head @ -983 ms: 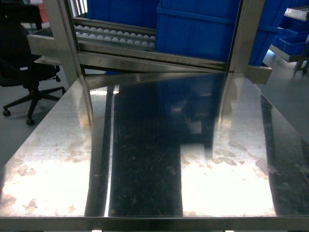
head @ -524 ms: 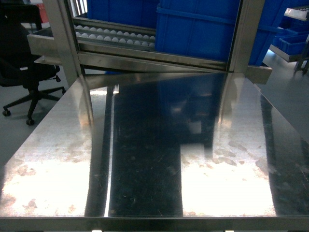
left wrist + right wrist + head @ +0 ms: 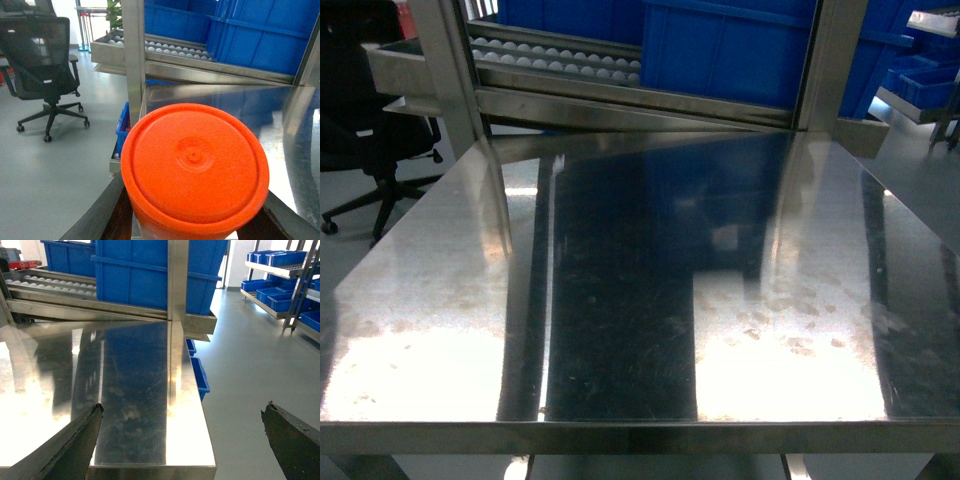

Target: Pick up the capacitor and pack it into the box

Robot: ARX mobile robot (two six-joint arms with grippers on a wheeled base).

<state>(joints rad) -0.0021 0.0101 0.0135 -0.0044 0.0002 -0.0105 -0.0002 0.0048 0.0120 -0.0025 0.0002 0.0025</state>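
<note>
A round orange plastic container (image 3: 194,167) is seen end-on in the left wrist view, clamped between the dark fingers (image 3: 102,212) of the left hand (image 3: 192,220); whether this is the capacitor cannot be told. The right hand (image 3: 180,440) is held with its fingers (image 3: 75,440) wide apart and nothing between them, above the 5 o'clock corner of the shiny stainless-steel desk (image 3: 620,300). Large blue plastic bins (image 3: 740,50) are ranged on a roller rack (image 3: 560,65) at 12 o'clock. A black office chair (image 3: 42,65) is seen on the grey floor at 9 o'clock. The box is shown in no view.
</note>
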